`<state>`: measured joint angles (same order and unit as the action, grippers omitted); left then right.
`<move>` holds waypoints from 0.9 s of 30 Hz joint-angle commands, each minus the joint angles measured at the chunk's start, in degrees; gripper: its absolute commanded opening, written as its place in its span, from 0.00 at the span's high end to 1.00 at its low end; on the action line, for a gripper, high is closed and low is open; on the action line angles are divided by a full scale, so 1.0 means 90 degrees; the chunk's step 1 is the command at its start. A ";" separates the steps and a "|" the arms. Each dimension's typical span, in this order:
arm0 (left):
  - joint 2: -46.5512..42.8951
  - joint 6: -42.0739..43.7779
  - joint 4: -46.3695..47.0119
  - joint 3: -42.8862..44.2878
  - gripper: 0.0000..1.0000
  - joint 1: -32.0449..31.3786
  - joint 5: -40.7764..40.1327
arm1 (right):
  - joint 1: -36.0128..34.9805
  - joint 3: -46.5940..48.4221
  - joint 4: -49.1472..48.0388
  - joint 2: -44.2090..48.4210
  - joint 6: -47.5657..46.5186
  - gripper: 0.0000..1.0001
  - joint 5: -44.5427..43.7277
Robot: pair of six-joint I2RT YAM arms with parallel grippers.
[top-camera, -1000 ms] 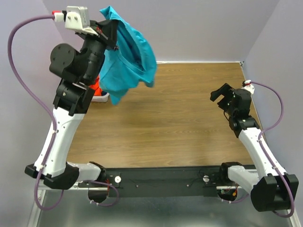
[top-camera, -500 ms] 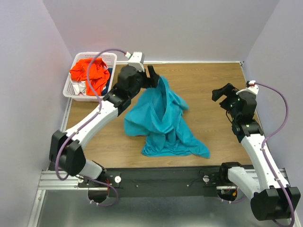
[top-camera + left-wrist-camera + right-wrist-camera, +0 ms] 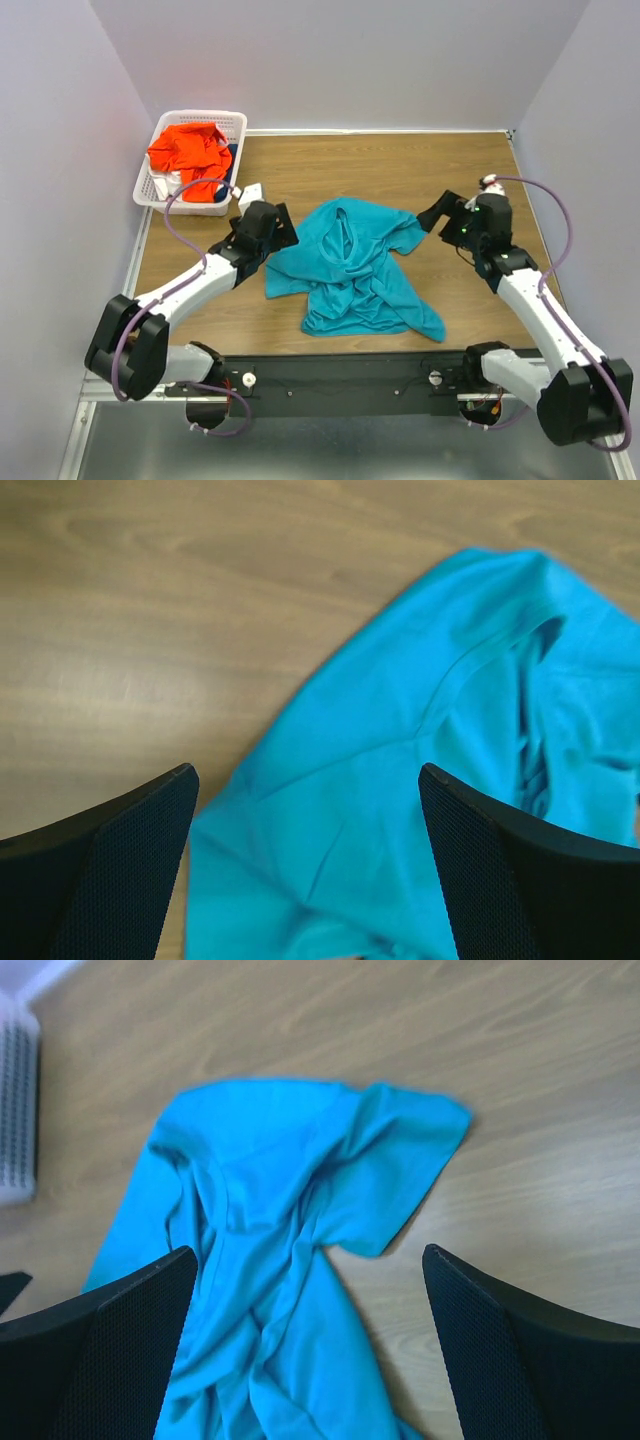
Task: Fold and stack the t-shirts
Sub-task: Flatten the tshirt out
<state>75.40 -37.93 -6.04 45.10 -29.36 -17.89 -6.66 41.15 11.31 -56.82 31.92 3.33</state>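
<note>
A large teal-blue t-shirt lies crumpled on the middle of the wooden table, apart from both grippers. My left gripper hovers at its left edge, open; the left wrist view shows teal cloth below the wide-apart fingers, nothing between them. My right gripper sits open just right of the shirt's upper right sleeve, its jaws spread over cloth and bare wood. A bright orange-red t-shirt fills the white basket, with a bit of white and dark blue cloth under it.
The white lattice basket stands at the back left corner of the table; its wall shows at the left edge of the right wrist view. Grey walls close in the left, back and right sides.
My left gripper opened and let the teal shirt drop from high up onto the table, then drew back low to the shirt's left edge. My right gripper moved left toward the shirt.
</note>
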 commanded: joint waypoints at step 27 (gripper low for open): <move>0.1427 -0.0678 0.0642 -0.0509 0.60 0.0284 0.0737 | -0.2024 0.2616 0.0296 -0.4976 0.0857 0.10 -0.2236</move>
<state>86.83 -44.25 -0.93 39.62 -26.83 -13.02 -24.93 63.29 13.39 -100.12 36.93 -15.03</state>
